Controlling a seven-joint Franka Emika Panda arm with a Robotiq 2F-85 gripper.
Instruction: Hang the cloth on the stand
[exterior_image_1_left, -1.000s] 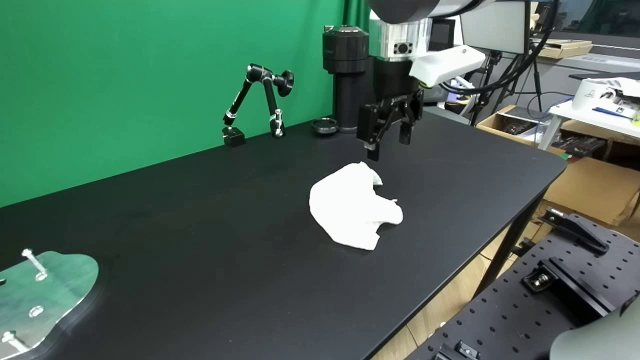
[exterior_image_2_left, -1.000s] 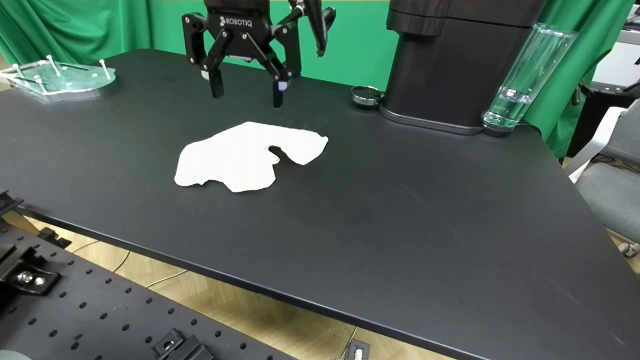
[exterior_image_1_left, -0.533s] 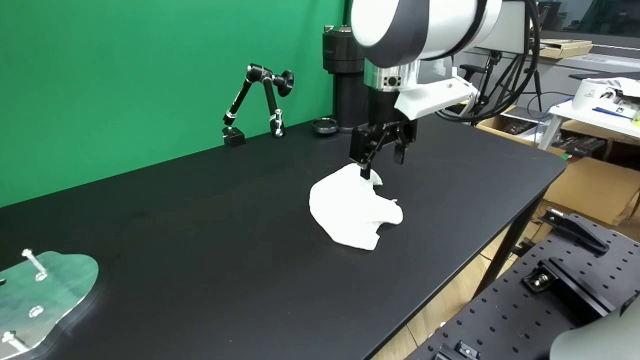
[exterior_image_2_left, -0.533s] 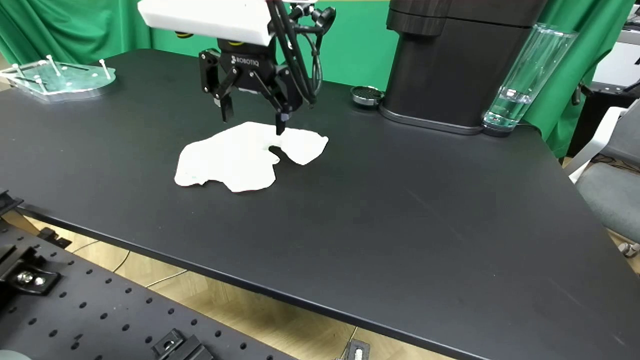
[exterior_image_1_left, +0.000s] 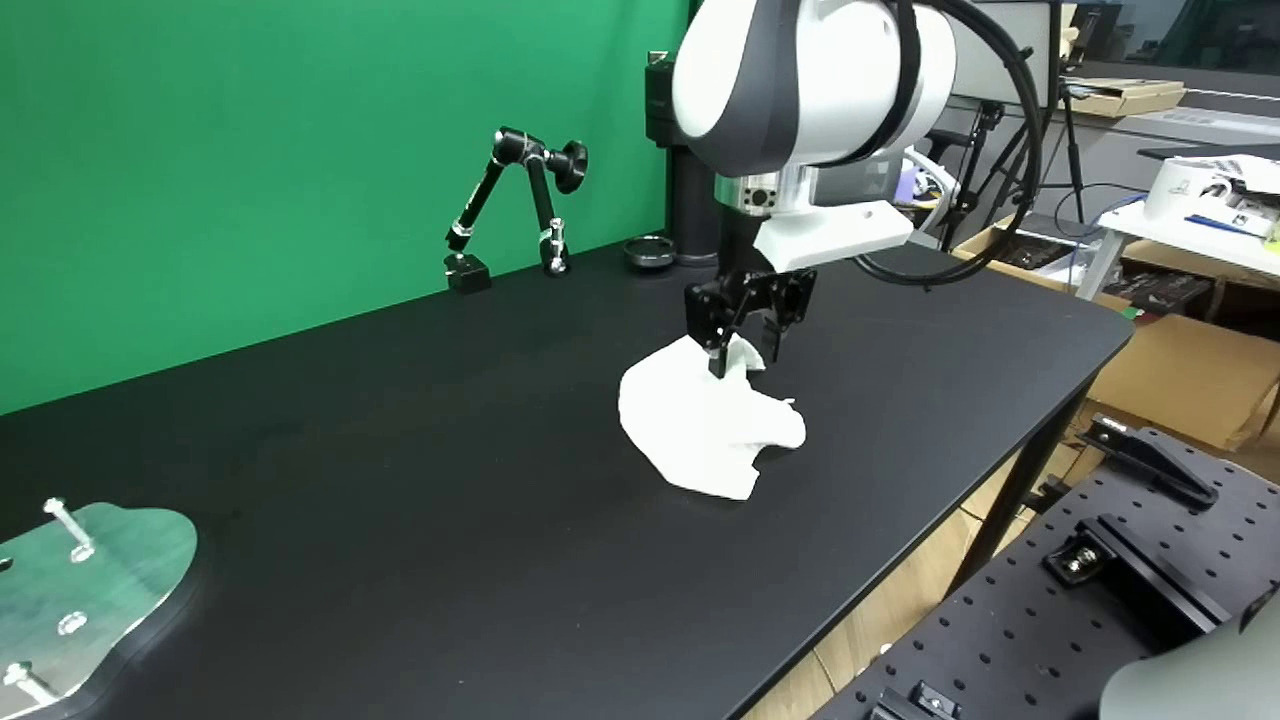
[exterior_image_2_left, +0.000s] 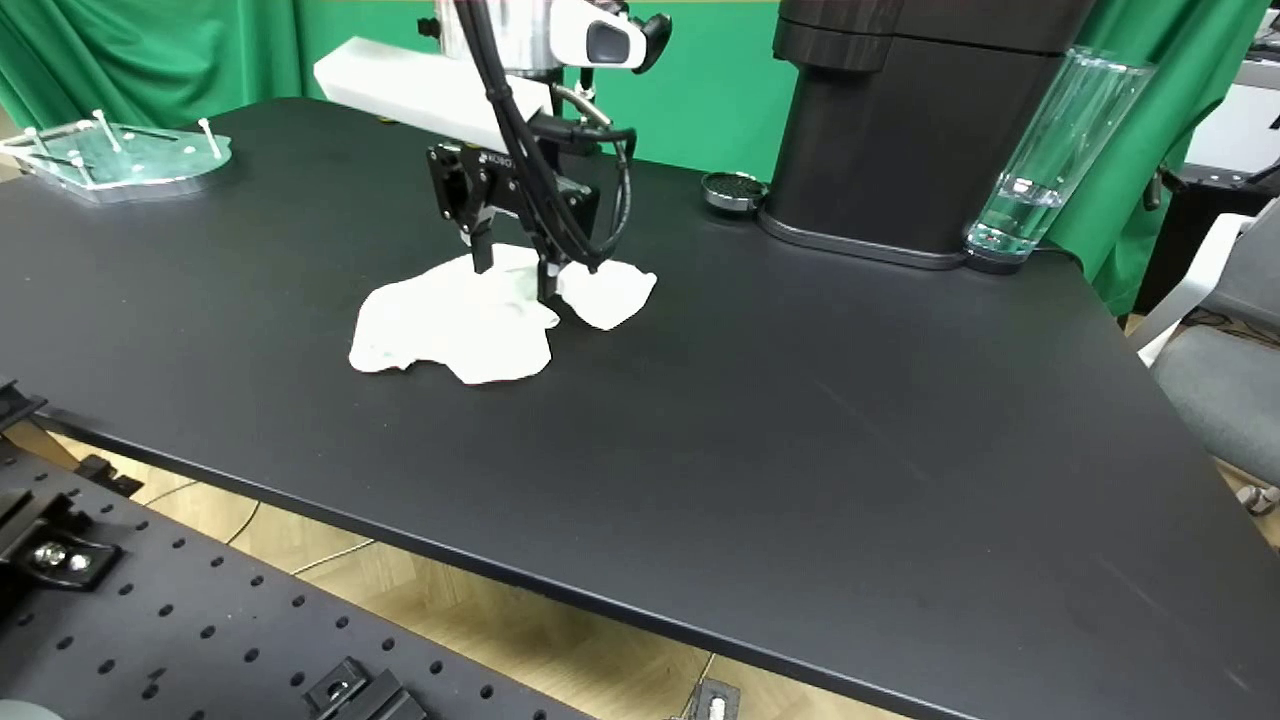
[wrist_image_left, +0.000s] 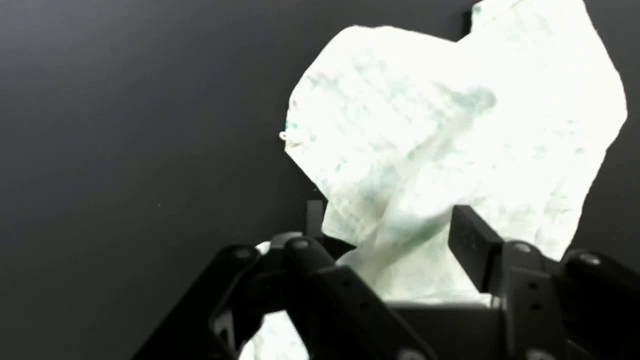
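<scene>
The cloth (exterior_image_1_left: 690, 420) is white, crumpled and lobed, and lies on the black table. It also shows in an exterior view (exterior_image_2_left: 440, 320) and fills much of the wrist view (wrist_image_left: 525, 125), with a raised fold between the fingers. My gripper (exterior_image_1_left: 745, 358) is open with nothing held, low over the cloth's far part; it also shows in an exterior view (exterior_image_2_left: 515, 278). In the wrist view, the gripper's fingers (wrist_image_left: 389, 225) stand apart on either side of the fold. I cannot tell if they touch it. The stand (exterior_image_1_left: 512, 147), a black jointed frame, stands upright near the green wall; the arm partly hides it in an exterior view (exterior_image_2_left: 655, 42).
A tall black box-shaped device (exterior_image_2_left: 900, 150) with a clear cylinder (exterior_image_2_left: 1050, 170) stands at the back. A small round metal dish (exterior_image_1_left: 650, 252) sits beside it. A pale-green plate (exterior_image_1_left: 130, 545) with pegs lies on the table. A perforated plate (exterior_image_1_left: 980, 620) borders the table's edge.
My gripper has come down from above the table to low over the cloth and turned somewhat. It stays open. The cloth and the stand have not moved.
</scene>
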